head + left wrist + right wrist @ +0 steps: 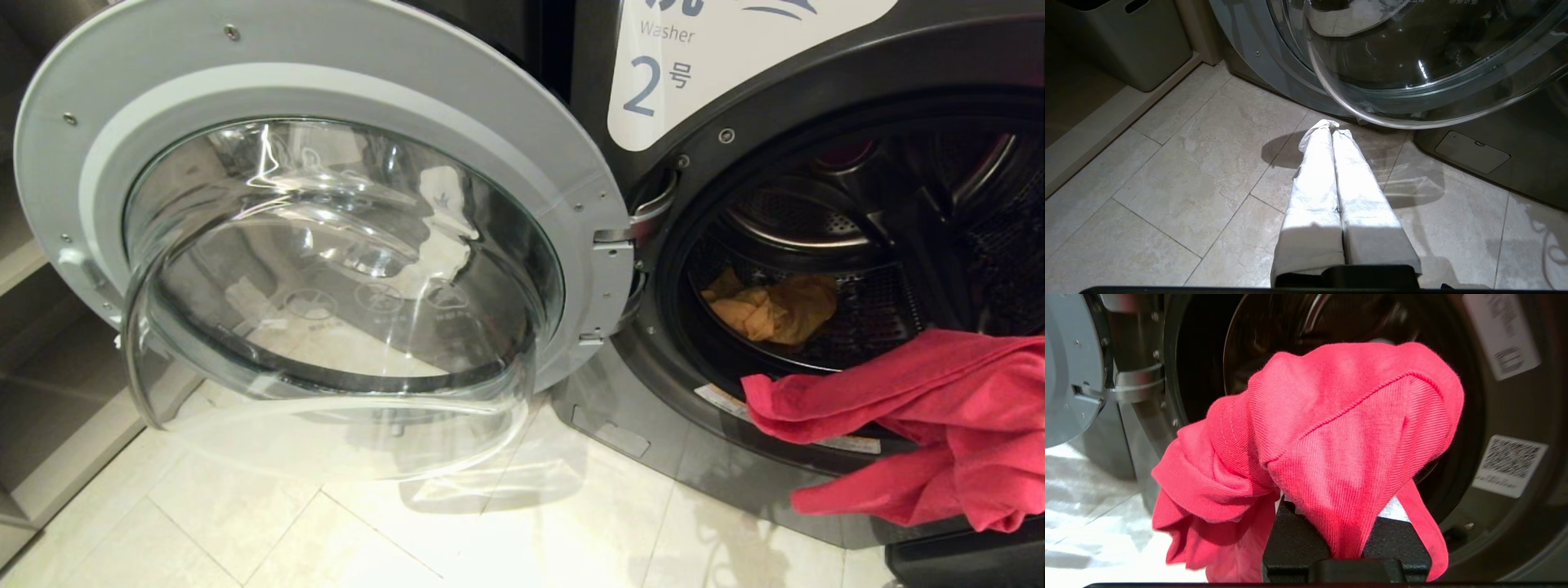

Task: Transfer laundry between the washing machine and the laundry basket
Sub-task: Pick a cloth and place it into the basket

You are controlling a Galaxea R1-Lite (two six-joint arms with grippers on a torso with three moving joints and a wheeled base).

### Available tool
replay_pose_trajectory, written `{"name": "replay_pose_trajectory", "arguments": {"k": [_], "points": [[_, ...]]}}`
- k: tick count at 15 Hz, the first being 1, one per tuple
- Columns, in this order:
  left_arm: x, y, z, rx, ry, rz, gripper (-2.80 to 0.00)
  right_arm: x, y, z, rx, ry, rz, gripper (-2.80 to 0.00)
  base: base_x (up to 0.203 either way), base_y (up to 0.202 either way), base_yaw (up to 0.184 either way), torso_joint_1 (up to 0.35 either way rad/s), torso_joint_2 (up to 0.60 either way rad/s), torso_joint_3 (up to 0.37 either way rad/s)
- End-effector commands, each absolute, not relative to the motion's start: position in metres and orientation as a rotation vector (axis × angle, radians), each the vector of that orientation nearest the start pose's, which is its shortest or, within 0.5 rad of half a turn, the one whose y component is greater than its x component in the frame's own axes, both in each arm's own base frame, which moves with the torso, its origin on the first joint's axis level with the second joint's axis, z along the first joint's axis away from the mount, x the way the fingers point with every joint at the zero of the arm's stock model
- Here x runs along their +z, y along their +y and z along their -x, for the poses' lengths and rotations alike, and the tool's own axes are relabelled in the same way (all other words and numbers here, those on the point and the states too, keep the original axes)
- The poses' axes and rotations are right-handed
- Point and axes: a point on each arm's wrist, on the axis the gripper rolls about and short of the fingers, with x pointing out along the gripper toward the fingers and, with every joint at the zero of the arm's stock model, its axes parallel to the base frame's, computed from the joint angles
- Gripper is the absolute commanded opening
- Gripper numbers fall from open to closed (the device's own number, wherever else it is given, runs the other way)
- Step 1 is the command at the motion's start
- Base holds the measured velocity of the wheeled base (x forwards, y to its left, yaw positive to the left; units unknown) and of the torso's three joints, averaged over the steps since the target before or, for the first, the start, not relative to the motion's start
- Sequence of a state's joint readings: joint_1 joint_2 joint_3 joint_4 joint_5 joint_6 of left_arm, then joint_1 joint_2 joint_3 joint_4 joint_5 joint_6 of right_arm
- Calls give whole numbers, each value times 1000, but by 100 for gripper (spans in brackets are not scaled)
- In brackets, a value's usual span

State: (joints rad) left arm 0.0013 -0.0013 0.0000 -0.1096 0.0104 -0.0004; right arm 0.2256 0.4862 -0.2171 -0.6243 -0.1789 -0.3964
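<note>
The washing machine [939,49] marked 2 stands with its round glass door [310,90] swung wide open to the left. Inside the drum lies the yellow-orange garment [775,309]. The bright red garment [922,408] hangs in front of the drum mouth at the right, just outside it. In the right wrist view my right gripper [1341,490] is shut on the red garment [1339,428], which drapes over both fingers and hides their tips. My left gripper [1331,128] is shut and empty, its white-wrapped fingers low over the floor under the door. The laundry basket is out of view.
The open door [1412,81] juts out over the pale tiled floor [326,531]. A solid grey bin [1139,45] stands on a low ledge to the left of the machine. A shelf unit [49,367] borders the floor at far left.
</note>
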Motion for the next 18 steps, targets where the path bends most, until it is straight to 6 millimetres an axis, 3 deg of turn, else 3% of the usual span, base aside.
{"name": "replay_pose_trajectory", "arguments": {"k": [1,6,18], "points": [[76,0,20,12,-70,0,-280,201,-1,-12,-27,-415,326,-280,0,0,0,0,0,0],[76,0,20,12,-70,2,-280,193,-1,-11,-38,-444,349,-280,-1,0,-21,0,1,0],[76,0,20,12,-70,0,-280,189,-1,-13,-38,-424,346,-280,1,6,-173,2,4,3]]}}
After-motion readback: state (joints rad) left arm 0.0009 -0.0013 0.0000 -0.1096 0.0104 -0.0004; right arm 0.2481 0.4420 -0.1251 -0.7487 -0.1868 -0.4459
